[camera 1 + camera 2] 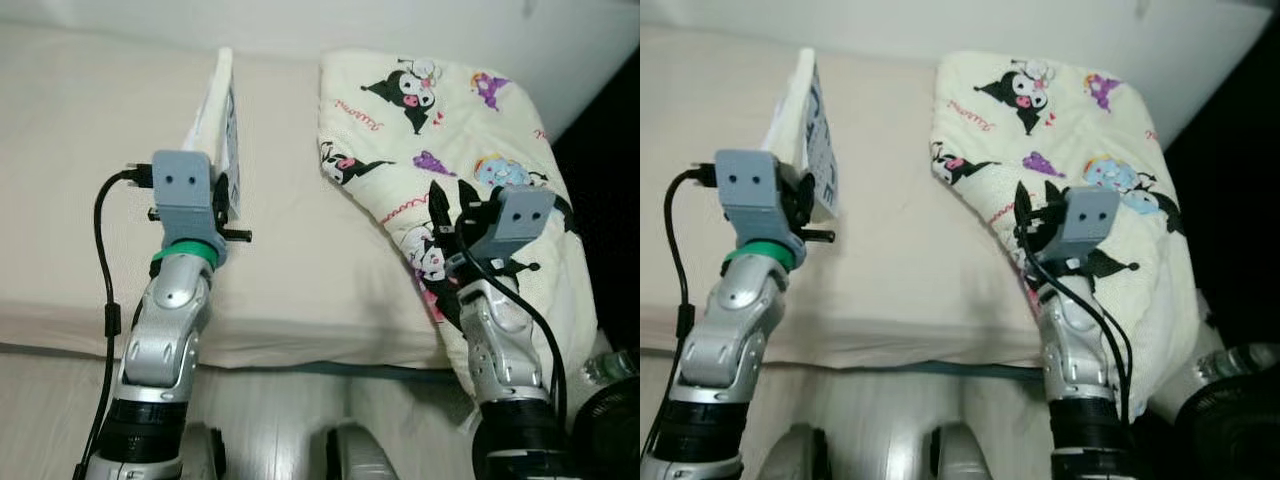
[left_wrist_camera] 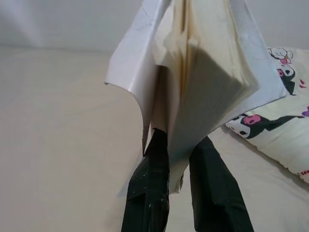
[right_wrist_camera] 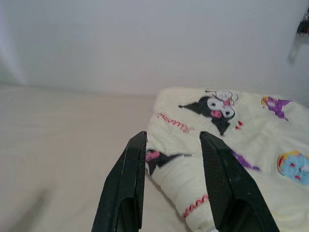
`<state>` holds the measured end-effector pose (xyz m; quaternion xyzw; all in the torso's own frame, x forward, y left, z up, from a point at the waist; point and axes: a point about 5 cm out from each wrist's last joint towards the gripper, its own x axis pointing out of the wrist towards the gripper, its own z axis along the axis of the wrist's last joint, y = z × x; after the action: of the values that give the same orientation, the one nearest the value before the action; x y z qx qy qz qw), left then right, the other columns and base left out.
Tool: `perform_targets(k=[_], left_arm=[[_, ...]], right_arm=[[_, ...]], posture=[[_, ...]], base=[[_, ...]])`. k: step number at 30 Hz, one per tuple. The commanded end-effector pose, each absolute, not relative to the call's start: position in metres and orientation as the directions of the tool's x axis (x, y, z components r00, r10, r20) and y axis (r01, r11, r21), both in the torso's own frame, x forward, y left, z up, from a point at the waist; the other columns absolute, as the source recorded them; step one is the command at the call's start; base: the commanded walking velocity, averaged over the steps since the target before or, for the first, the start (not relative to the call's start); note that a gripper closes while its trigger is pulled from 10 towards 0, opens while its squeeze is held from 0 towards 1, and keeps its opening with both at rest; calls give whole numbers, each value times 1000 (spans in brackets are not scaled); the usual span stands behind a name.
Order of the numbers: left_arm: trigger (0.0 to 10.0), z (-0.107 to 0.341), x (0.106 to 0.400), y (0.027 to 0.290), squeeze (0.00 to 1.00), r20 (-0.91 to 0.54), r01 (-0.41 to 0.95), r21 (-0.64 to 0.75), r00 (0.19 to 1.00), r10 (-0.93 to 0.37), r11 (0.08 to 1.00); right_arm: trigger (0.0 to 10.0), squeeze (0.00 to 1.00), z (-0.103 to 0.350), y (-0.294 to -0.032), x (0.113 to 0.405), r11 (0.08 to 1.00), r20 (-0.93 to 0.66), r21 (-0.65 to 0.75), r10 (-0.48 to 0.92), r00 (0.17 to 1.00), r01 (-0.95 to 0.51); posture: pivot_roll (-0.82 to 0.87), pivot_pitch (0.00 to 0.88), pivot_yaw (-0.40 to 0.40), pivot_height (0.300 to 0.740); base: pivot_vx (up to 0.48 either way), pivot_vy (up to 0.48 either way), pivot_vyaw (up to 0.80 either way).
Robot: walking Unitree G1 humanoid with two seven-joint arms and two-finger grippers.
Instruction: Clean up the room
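A white paperback book (image 1: 222,110) stands upright above the bed, its pages fanning open (image 2: 203,72). My left gripper (image 2: 179,159) is shut on its lower edge. A cream pillow with cartoon prints (image 1: 450,130) lies on the right side of the bed. My right gripper (image 3: 173,154) is over the pillow's near left edge (image 3: 178,188), with that edge showing between its parted fingers; whether they press it I cannot tell. In the head views the right wrist (image 1: 510,225) is in front of the pillow.
The beige bed (image 1: 90,180) spreads across the view, its front edge (image 1: 300,350) near my arms. A white wall (image 3: 145,43) runs behind it. A dark fan-like object (image 1: 610,420) sits at the lower right by the floor (image 1: 270,420).
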<state>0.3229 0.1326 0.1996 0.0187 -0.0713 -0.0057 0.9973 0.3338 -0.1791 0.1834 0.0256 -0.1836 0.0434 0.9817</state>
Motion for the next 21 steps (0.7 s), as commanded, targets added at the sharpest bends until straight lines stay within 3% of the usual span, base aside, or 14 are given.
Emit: perform_targets(k=[1, 21], left_arm=[[10000, 199, 321, 130, 0, 164, 24, 58, 986, -34, 998], [10000, 195, 322, 127, 0, 159, 52, 89, 985, -66, 995]], right_arm=[[10000, 0, 181, -182, 334, 996, 360, 36, 60, 931, -78], [10000, 0, 174, -177, 337, 999, 331, 34, 4, 944, -17]], posture=[[-37, 82, -35, 727], [-38, 81, -28, 740]], base=[[0, 0, 0], [0, 0, -41]])
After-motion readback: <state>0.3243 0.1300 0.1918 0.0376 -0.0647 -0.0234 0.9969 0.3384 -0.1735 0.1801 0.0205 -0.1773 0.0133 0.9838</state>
